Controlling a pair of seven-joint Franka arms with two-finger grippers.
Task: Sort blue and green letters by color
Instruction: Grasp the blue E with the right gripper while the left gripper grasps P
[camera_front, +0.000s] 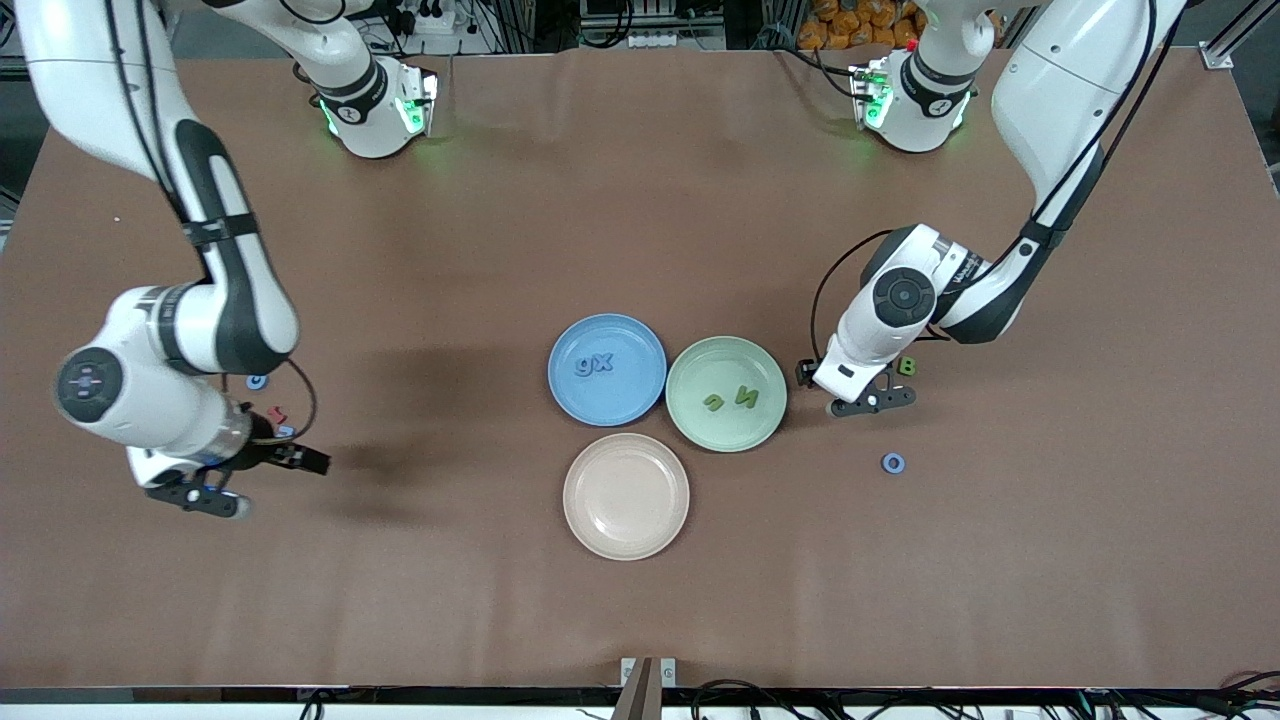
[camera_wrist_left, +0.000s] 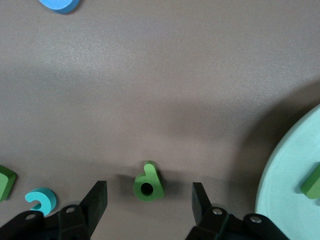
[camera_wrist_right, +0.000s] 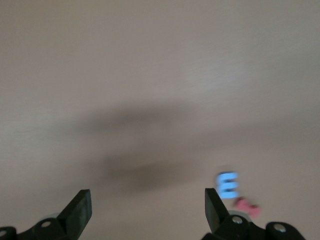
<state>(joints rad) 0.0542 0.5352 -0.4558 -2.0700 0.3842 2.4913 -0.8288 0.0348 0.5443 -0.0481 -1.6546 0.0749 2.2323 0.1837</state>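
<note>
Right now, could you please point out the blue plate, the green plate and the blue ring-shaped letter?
blue plate (camera_front: 630, 342): front view, bare inner floor.
green plate (camera_front: 700, 375): front view, bare inner floor.
blue ring-shaped letter (camera_front: 886, 463): front view, on the ring's band.

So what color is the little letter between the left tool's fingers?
Green. The small letter lies on the table between the open left tool; the left wrist view shows it best.

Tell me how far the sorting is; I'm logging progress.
Done: two blue letters on the blue plate, two green on the green plate. In hand: open left pincer straddles a green letter. Left: blue ring letter, blue E by open right pincer.
</note>
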